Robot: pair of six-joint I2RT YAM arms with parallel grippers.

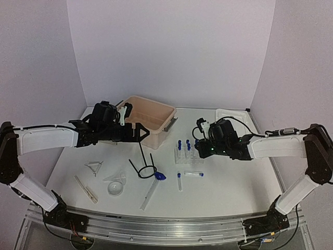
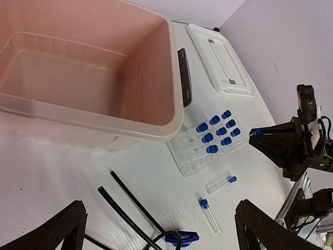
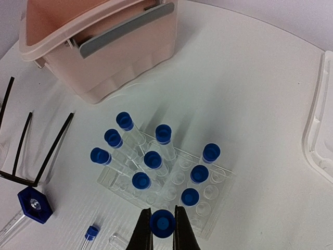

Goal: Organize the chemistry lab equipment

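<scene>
A white table (image 1: pixel 234 182) is lying between pale lilac walls, and both arms are reaching over it. The right gripper (image 3: pixel 162 233) is pinching a small blue-capped tube (image 3: pixel 162 223) by its cap, with the two fingers closed tight on its sides. The body of the tube is hiding under the cap, so its lower end cannot be seen. It is hanging over the near edge of the clear tube rack (image 3: pixel 210 194), where empty holes are waiting. Nine other capped tubes (image 3: pixel 152 159) are standing in the rack already. Two loose tubes (image 1: pixel 193 173) are lying flat on the table just beside the rack. Farther out, the beige tub (image 3: pixel 104 78) is sitting behind the rack, and the black wire ring stand (image 1: pixel 145 169) is lying to the left. The left gripper (image 1: pixel 138 130) is hanging wide open near the tub, holding nothing.

The likely risk is at the hole. If the tube is coming down a little off centre, its tip may be striking the rack top or a neighbour tube, and the light rack could be sliding or tipping. Because only the cap is being held, the tube may also be swinging or slipping out.
</scene>
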